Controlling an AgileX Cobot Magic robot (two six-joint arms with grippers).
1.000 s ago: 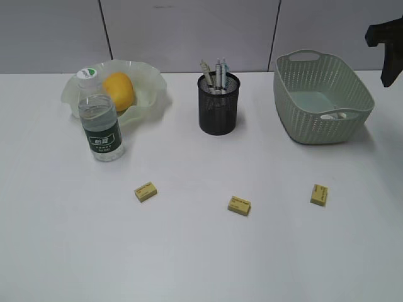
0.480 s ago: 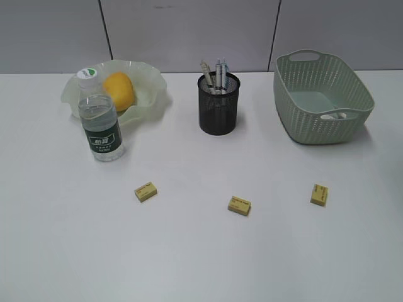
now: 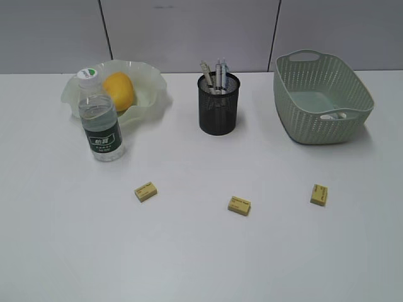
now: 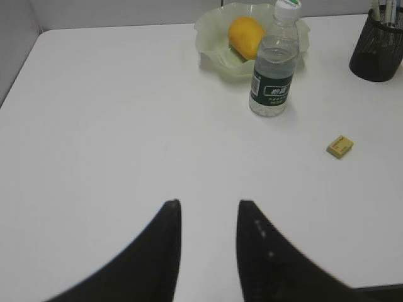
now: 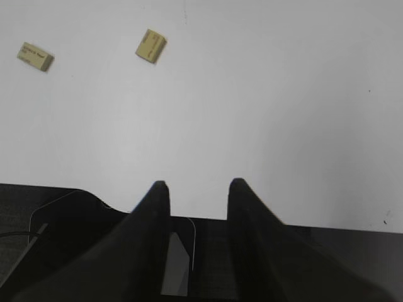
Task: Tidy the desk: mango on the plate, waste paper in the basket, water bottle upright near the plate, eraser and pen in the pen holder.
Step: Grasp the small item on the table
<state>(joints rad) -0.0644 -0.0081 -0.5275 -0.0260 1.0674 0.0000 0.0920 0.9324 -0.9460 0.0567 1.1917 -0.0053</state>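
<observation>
A yellow mango (image 3: 118, 90) lies on the pale green plate (image 3: 148, 100) at the back left. A water bottle (image 3: 99, 119) stands upright in front of the plate. A black mesh pen holder (image 3: 218, 106) holds several pens (image 3: 217, 74). A green basket (image 3: 322, 97) stands at the back right with something white inside. Three yellow erasers lie on the table: left (image 3: 145, 191), middle (image 3: 239, 205), right (image 3: 319, 194). My left gripper (image 4: 208, 204) is open and empty over bare table. My right gripper (image 5: 196, 184) is open and empty at the table's front edge. Neither arm shows in the exterior view.
The white table (image 3: 201, 251) ends at a grey panelled wall behind. The right wrist view shows two erasers (image 5: 151, 46) (image 5: 35, 56) and the dark table edge (image 5: 315, 251). The left wrist view shows the bottle (image 4: 273, 69), plate (image 4: 214, 38) and one eraser (image 4: 340, 146).
The right arm, seen at the upper right edge one second ago, has left the exterior view. Nothing on the table moved.
</observation>
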